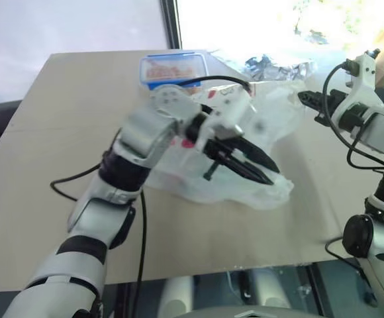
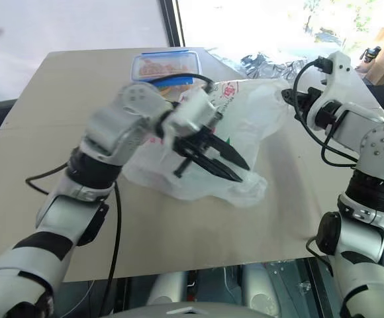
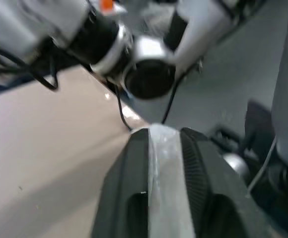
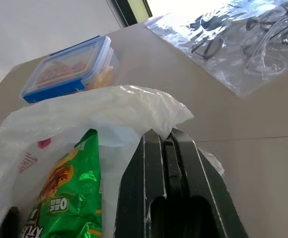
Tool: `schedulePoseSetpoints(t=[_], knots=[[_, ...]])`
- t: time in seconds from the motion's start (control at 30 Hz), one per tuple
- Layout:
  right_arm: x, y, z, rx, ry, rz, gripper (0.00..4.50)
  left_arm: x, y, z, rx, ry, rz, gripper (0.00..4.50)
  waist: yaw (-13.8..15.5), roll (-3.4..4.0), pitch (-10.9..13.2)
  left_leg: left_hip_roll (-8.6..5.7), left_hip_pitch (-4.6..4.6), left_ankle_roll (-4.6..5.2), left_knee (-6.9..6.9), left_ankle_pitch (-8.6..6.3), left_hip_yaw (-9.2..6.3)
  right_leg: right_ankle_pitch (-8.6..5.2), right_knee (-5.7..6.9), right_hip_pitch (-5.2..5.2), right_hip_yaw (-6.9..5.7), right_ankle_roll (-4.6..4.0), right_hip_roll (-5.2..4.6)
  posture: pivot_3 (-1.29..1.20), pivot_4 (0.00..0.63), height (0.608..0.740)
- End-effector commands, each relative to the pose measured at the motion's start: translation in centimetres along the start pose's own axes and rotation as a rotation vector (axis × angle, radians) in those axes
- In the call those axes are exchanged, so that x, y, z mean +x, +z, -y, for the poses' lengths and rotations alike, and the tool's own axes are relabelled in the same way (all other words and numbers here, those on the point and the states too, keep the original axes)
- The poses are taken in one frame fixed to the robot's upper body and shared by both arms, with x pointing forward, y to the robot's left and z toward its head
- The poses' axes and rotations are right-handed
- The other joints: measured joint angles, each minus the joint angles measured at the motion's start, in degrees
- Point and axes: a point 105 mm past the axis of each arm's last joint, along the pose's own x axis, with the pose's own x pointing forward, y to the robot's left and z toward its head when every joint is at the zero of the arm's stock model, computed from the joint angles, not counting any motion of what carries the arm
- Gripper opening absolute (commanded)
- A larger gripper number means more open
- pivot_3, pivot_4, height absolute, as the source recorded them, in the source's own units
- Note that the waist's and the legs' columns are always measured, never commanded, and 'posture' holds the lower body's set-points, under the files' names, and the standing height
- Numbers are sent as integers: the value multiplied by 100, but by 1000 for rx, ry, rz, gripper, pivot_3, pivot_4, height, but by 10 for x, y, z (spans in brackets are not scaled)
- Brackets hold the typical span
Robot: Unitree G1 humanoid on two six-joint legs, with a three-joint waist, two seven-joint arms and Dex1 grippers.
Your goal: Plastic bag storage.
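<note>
The plastic bag (image 1: 277,114) is thin, white and translucent with red print, and lies crumpled across the middle of the tan table (image 1: 59,132). My left gripper (image 1: 270,175) reaches over the bag's near side, its fingers pointing toward the robot's right. In the left wrist view a strip of the bag's film shows between its two parted black fingers (image 3: 134,163). My right gripper (image 1: 302,97) is shut on the bag's far right edge and holds it lifted. The right wrist view shows that raised rim (image 4: 99,106) and a green chip packet (image 4: 69,198) inside the bag.
A clear food box with a blue lid (image 1: 173,68) stands behind the bag. A clear silvery bag with dark bits (image 4: 243,44) lies at the far right of the table. A black cable (image 1: 79,179) trails over the near left. The table's front edge (image 1: 212,271) is close.
</note>
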Motion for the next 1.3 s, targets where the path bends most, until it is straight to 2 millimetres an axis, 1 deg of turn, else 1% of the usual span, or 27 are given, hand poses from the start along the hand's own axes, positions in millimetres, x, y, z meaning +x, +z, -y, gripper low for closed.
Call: schedulePoseSetpoints(t=[0.03, 0.1, 0.13, 0.2, 0.27, 0.3, 0.33, 0.4, 0.43, 0.47, 0.5, 0.53, 0.6, 0.63, 0.67, 0.73, 0.83, 0.93, 0.97, 1.0, 1.07, 1.1, 1.13, 1.2, 1.3], knots=[[-9, 21, -1, 16, 18, 92, 0, -21, 24, 5, 0, 144, 99, 72, 11, 1, 1, 0, 0, 0, 0, 0, -2, 0, 1, 0, -2, 0, 0, 0, 150, 740], [-8, 30, -2, 35, 30, 118, 0, -36, 24, 4, -18, 273, 98, 72, 24, 1, 1, 0, 0, 0, 3, 0, -2, 0, 0, 2, -4, 0, -1, 0, 150, 740], [-8, 32, -1, 37, 30, 122, 0, -40, 22, 4, -20, 312, 89, 72, 26, 1, 1, 0, 0, 0, 4, 0, -1, 1, 0, 3, -4, 1, -2, 0, 150, 740], [-6, 32, -2, 44, 39, 120, 0, -43, 19, 1, -28, 401, 77, 72, 42, 1, 0, -1, 0, 0, 6, 0, -1, 1, 1, 5, -4, 1, -2, 0, 150, 740], [-2, 29, -4, 38, 50, 103, 0, -44, 18, 2, -64, 426, 90, 72, 64, 0, 0, -1, 0, 0, 7, 0, -3, 1, 1, 8, -8, 1, -2, 0, 150, 740], [-1, 27, -6, 36, 54, 94, 0, -44, 16, 5, -76, 421, 77, 583, 63, 0, 0, -2, 0, 0, 9, 0, -8, 1, 1, 11, -13, 1, -2, 0, 150, 740], [0, 26, -7, 36, 59, 88, 0, -42, 13, 8, -83, 409, 63, 598, 55, 0, 1, -2, 0, 0, 9, 0, -7, 1, 0, 11, -12, 1, -2, 0, 150, 740], [1, 22, -8, 34, 62, 79, 0, -39, 8, 9, -68, 430, 26, 1076, 39, 1, 0, -2, 0, -1, 8, 0, -5, 1, 0, 10, -10, 0, -2, 0, 150, 740], [1, 21, -8, 31, 57, 75, 0, -36, 1, 10, -44, 449, -16, 1399, 38, 1, 0, -2, 0, -1, 7, 0, -5, 1, 1, 10, -10, 0, -2, 0, 150, 740], [1, 19, -8, 31, 55, 74, 0, -33, -7, 14, -13, 455, -62, 1519, 28, 3, -1, -2, 0, -2, 6, 1, -6, 1, 0, 10, -10, 0, -2, 0, 150, 740], [1, 18, -9, 35, 58, 75, 0, -32, -19, 20, -1, 447, -136, 1825, 19, 4, -1, -1, 1, -2, 4, 1, -5, 1, 0, 10, -9, 0, -2, 0, 150, 740], [1, 16, -10, 35, 54, 72, 0, -32, -29, 23, 31, 449, -194, 1978, 15, 5, -2, -1, 3, -3, 2, 1, -1, 1, 0, 9, -6, 0, -1, 0, 150, 740], [0, 12, -8, 28, 36, 64, 0, -33, -44, 30, 75, 432, -276, 1978, 34, 5, -2, -1, 5, -3, -1, 2, 1, 1, 1, 8, -4, 0, -1, 0, 150, 740], [-2, 9, -4, 16, 11, 53, 0, -37, -53, 34, 85, 426, -322, 1978, 36, 5, -2, -1, 4, -3, -1, 1, 1, 1, 1, 8, -6, -1, -1, 0, 150, 740], [-4, 3, 2, 0, -23, 38, 0, -41, -61, 43, 88, 392, -360, 1978, 39, 5, -2, -1, 4, -2, 0, 1, 2, 1, 1, 7, -6, -1, -1, 0, 150, 740], [-12, -8, 15, -2, -82, 15, 0, -57, -85, 58, -2, 367, -460, 1978, 49, 4, -3, -1, 4, -1, 0, 0, 4, 1, -1, 8, -6, -1, -1, 0, 150, 740], [-21, -21, 30, -15, -156, -15, 0, -74, -105, 76, -137, 341, -515, 1978, 60, 5, -3, -1, 4, -1, -2, 0, 5, 1, -3, 8, -6, -1, -2, 0, 150, 740], [-26, -28, 40, -19, -201, -29, 0, -94, -132, 88, -214, 361, -651, 1978, 40, 6, -2, -1, 3, 0, 1, 0, 8, 1, -1, 7, -4, -1, -3, 0, 150, 740], [-26, -28, 40, -20, -201, -29, 0, -99, -141, 85, -214, 395, -689, 1978, 36, 7, -3, 0, 6, 0, 2, 0, 7, 2, 1, 7, -3, 0, -3, 0, 150, 740], [-27, -27, 39, -18, -195, -25, 0, -103, -149, 76, -207, 453, -711, 1978, 38, 10, -5, 0, 10, 0, 1, 0, 7, 2, 3, 8, -2, 0, -2, 0, 150, 740], [-28, -28, 37, -24, -189, -30, 0, -115, -169, 51, -154, 582, -773, 1978, 79, 20, -11, -2, 18, 0, 0, 0, 6, 1, 4, 15, -4, 0, -2, 0, 150, 740], [-29, -29, 36, -28, -189, -33, 0, -120, -175, 40, -119, 626, -801, 1978, 94, 20, -11, -1, 17, 0, 4, 0, 2, 1, 8, 16, -7, 0, -1, 0, 150, 740], [-30, -29, 35, -29, -184, -34, 0, -126, -179, 25, -100, 705, -805, 1978, 122, 19, -13, -2, 15, 1, 7, 0, 0, 2, 10, 16, -9, 0, -1, 0, 150, 740], [-34, -29, 31, -33, -175, -33, 0, -131, -177, -4, -75, 825, -751, 1978, 208, 26, -18, -6, 26, 1, 16, 0, -1, 3, 11, 31, -9, 1, -2, 0, 150, 740], [-38, -30, 21, -38, -149, -33, 0, -141, -164, -43, -44, 994, -657, 1978, 186, 23, -17, -6, 26, 3, 27, 1, -7, 8, 7, 40, -11, 10, -1, 0, 150, 740]])
